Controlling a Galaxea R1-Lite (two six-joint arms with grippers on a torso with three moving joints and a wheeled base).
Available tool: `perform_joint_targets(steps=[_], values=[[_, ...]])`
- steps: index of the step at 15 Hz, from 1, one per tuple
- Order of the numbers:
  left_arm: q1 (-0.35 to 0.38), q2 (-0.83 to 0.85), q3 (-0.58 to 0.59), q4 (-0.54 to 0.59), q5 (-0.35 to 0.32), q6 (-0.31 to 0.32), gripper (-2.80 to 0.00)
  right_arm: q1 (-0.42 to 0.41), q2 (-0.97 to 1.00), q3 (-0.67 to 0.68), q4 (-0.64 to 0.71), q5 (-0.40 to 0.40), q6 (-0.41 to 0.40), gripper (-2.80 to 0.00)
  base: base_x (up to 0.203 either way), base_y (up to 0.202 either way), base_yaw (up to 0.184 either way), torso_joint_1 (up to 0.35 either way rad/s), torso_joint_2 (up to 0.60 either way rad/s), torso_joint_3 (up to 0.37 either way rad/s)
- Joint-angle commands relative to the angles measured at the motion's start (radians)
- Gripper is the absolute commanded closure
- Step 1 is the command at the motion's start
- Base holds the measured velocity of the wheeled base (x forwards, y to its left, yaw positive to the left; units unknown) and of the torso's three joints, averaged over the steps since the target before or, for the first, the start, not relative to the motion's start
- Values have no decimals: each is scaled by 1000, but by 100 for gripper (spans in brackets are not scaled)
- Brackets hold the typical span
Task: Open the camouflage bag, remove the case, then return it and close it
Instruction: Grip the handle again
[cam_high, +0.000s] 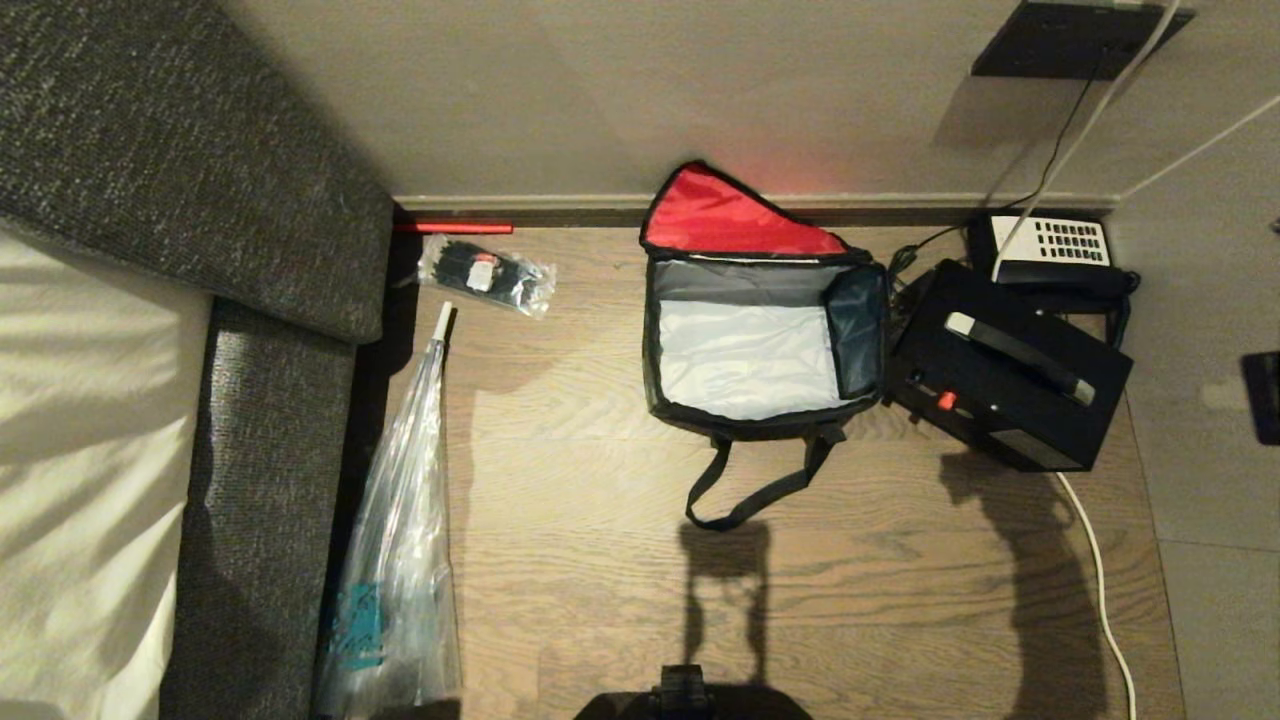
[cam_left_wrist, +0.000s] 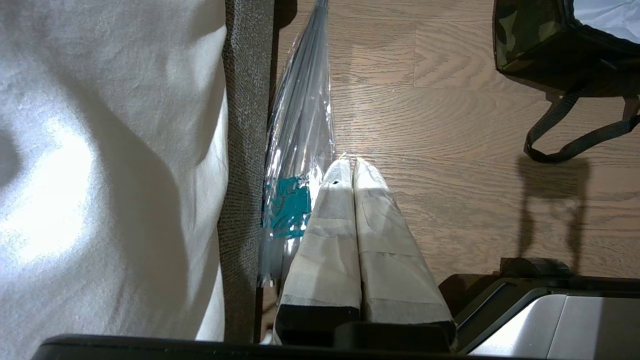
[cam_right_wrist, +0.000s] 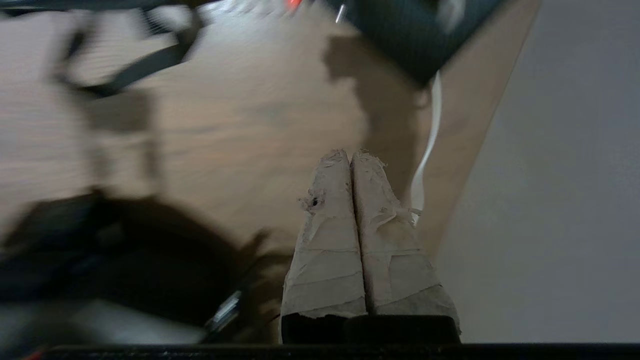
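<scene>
Right gripper (cam_right_wrist: 351, 156) pressed together, holding nothing, above the wooden floor (cam_high: 600, 450).
Camouflage bag (cam_high: 760, 345) stands open by the baseboard, the case (cam_high: 1010, 375) touching its right side; left gripper (cam_left_wrist: 351, 162) likewise closed beside the clear plastic bag (cam_left_wrist: 300, 140).

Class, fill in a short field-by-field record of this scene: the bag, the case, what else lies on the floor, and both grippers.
camouflage bag: on the wooden floor near the wall, lid flipped back showing its red lining, pale inside empty
case: out of the bag, on the floor at its right, partly over a telephone
other items: small clear packet and long clear plastic bag left of the bag, beside a grey sofa
left gripper: shut, empty, above the floor by the plastic bag
right gripper: shut, empty, above the floor near a white cable
</scene>
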Motion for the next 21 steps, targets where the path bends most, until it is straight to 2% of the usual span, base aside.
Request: perform_joint_targets(steps=[1, 2, 3, 5, 6, 7, 8, 10, 14, 16, 17, 19, 21], values=[[0, 1, 3, 0, 0, 0, 0, -24, 332, -61, -190, -6, -111, 0, 0, 0, 0, 0, 0, 0], [0, 1, 2, 0, 0, 0, 0, -29, 406, -69, -321, -8, -183, 0, 0, 0, 0, 0, 0, 0], [0, 1, 3, 0, 0, 0, 0, -36, 468, -72, -474, -10, -300, 0, 0, 0, 0, 0, 0, 0], [0, 1, 2, -1, 0, 0, 0, -77, 544, -61, -707, -7, -592, 0, 0, 0, 0, 0, 0, 0], [0, 1, 3, 0, 0, 0, 0, -96, 586, -42, -821, -4, -697, 0, 0, 0, 0, 0, 0, 0], [0, 1, 2, -2, 0, 0, 0, -111, 602, -22, -898, 14, -759, 0, 0, 0, 0, 0, 0, 0], [0, 1, 2, 0, 0, 0, 0, -116, 604, -4, -929, 38, -793, -280, 0, 0, 0, 0, 0, 0], [0, 1, 2, 0, 0, 0, 0, -115, 603, 40, -942, 58, -835, -280, 0, 0, 0, 0, 0, 0], [0, 1, 2, 0, 0, 0, 0, -108, 601, 60, -974, 58, -867, -280, 0, 0, 0, 0, 0, 0], [0, 1, 2, -1, 0, 0, 0, -107, 606, 95, -1015, 49, -944, -280, 0, 0, 0, 0, 0, 0], [0, 1, 3, 0, 0, 0, 0, -108, 612, 104, -1061, 50, -979, -280, 0, 0, 0, 0, 0, 0], [0, 1, 2, 0, 0, 0, 0, -107, 630, 146, -1271, 39, -1065, -280, 0, 0, 0, 0, 0, 0], [0, 1, 2, 0, 0, 0, 0, -97, 646, 234, -1494, -41, -1210, -280, 0, 0, 0, 0, 0, 0]])
